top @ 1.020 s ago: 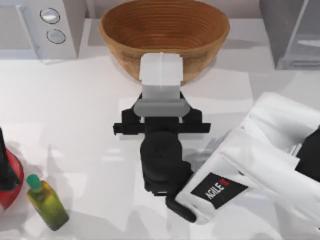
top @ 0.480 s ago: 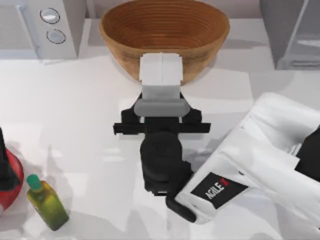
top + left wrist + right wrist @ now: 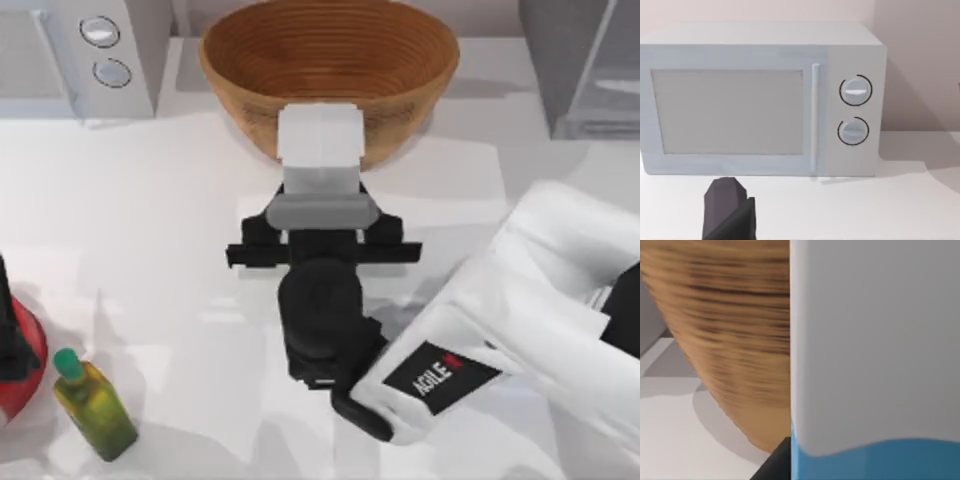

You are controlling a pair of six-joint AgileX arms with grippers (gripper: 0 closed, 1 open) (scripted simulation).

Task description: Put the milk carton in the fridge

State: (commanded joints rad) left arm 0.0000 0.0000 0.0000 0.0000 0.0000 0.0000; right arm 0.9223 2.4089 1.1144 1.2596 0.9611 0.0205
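The milk carton [image 3: 320, 135] stands upright at the table's middle, right in front of the bowl, its white folded top facing the top view. My right gripper [image 3: 320, 200] is shut on the carton from the near side. Its black crossbar and white arm trail off to the lower right. The right wrist view has the carton's white side and blue band [image 3: 875, 365] very close, with a dark fingertip [image 3: 774, 466] beside it. The fridge [image 3: 590, 70] is at the back right corner, partly in view. My left gripper [image 3: 727, 212] is parked facing the microwave.
A wooden bowl [image 3: 330, 60] sits just behind the carton. A white microwave [image 3: 80, 50] with two knobs stands at the back left. A green bottle [image 3: 95, 405] and a red object [image 3: 20, 350] are at the front left.
The carton and my right gripper have shifted slightly toward the bowl and look a little higher. The left arm has not moved.
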